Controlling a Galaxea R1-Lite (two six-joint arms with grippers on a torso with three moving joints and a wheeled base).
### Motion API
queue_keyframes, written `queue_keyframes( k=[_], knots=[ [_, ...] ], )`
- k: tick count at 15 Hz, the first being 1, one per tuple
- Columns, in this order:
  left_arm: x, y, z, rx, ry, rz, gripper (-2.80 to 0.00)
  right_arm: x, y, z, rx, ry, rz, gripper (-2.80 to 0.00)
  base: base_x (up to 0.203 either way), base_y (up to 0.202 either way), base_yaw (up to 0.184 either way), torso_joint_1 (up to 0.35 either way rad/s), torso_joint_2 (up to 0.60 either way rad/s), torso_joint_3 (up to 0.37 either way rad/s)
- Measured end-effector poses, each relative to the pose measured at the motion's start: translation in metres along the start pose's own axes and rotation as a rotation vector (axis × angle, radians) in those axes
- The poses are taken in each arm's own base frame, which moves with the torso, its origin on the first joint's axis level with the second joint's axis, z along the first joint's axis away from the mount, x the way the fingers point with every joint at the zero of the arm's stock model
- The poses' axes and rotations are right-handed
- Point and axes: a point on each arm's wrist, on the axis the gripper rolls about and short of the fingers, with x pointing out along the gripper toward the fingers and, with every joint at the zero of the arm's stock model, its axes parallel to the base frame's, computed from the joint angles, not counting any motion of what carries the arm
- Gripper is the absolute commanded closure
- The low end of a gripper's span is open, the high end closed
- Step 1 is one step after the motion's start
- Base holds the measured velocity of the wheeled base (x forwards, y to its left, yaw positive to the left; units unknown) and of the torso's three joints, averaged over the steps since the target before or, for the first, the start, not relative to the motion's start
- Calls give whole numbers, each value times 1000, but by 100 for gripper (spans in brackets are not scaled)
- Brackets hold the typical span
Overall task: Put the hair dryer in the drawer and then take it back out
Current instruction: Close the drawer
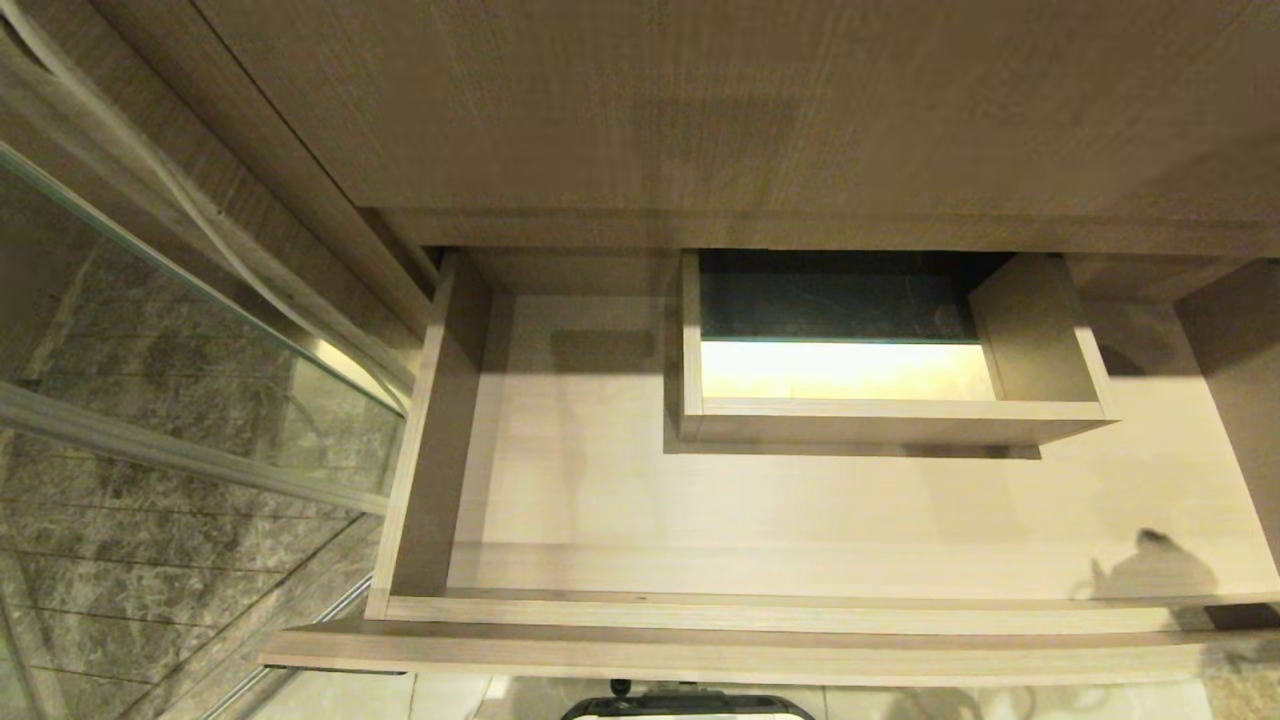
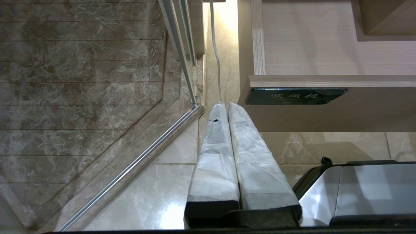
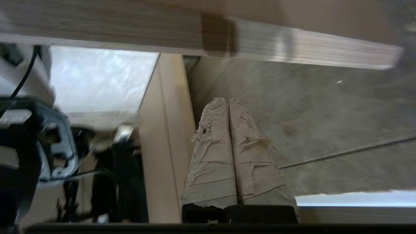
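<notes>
Drawer pulled open, nothing inside; hair dryer nowhere in view. Right gripper pressed together, empty, low beside the cabinet; left gripper likewise, parked. Best: find dryer, spread fingers, grasp handle

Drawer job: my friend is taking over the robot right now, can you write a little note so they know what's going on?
Left gripper: shut, empty, parked low beside the drawer's front corner.
Right gripper: shut, empty, below a wood-grain edge, outside the head view.
Drawer: pulled open, nothing lying on its visible floor; only the boxed cutout at the back.
Hair dryer: not in any view.
Done: drawer is open. Whether the dryer has already gone in and come out cannot be told.
Left: find the dryer and check which step remains.
</notes>
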Motion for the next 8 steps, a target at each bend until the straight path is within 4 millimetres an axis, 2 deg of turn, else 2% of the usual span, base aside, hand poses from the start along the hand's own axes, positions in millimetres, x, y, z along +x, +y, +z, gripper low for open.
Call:
queue_keyframes(
  k=[8],
  knots=[
    [0,0,0,0,0,0,0,33,-5,10,-32,95,72,0,0,0,0,0,0,0]
  ],
)
